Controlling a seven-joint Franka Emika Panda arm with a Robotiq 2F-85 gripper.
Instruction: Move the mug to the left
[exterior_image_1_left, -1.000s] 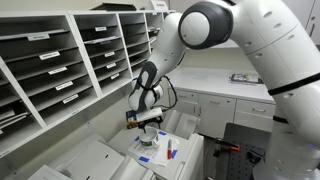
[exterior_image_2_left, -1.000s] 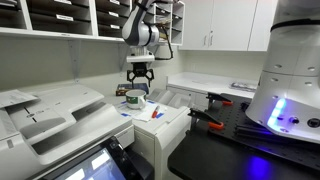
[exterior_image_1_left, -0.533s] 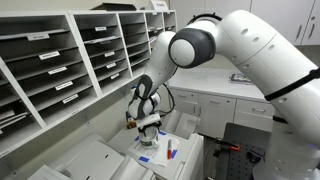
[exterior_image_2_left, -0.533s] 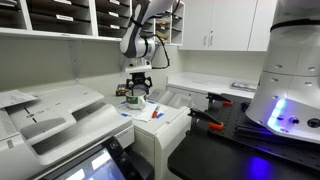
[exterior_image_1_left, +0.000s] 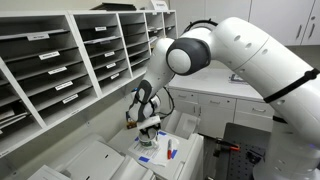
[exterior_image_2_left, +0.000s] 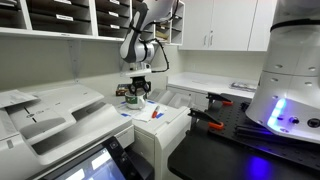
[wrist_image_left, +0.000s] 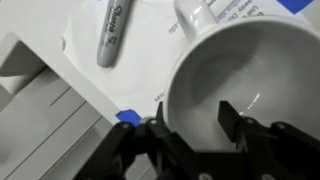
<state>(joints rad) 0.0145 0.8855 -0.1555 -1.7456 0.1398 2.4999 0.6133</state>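
Observation:
The mug (wrist_image_left: 235, 60) is whitish-grey with a darker inside and fills the right of the wrist view, its handle at the top. It stands on papers on top of the printer in both exterior views (exterior_image_1_left: 150, 138) (exterior_image_2_left: 137, 101). My gripper (wrist_image_left: 195, 118) is open and low over the mug. It straddles the mug's wall, with one finger inside the mug and the other outside its rim. In the exterior views the gripper (exterior_image_1_left: 148, 126) (exterior_image_2_left: 138, 91) points straight down onto the mug.
A grey marker (wrist_image_left: 113, 35) lies on white paper beside the mug, with a small blue item (wrist_image_left: 127, 116) close to the outer finger. The marker's cap is red. Mail-slot shelves (exterior_image_1_left: 60, 60) rise behind, and a counter (exterior_image_2_left: 215, 88) is to the side.
The gripper has come down from just above the mug until its fingers are at the rim. The mug has not moved.

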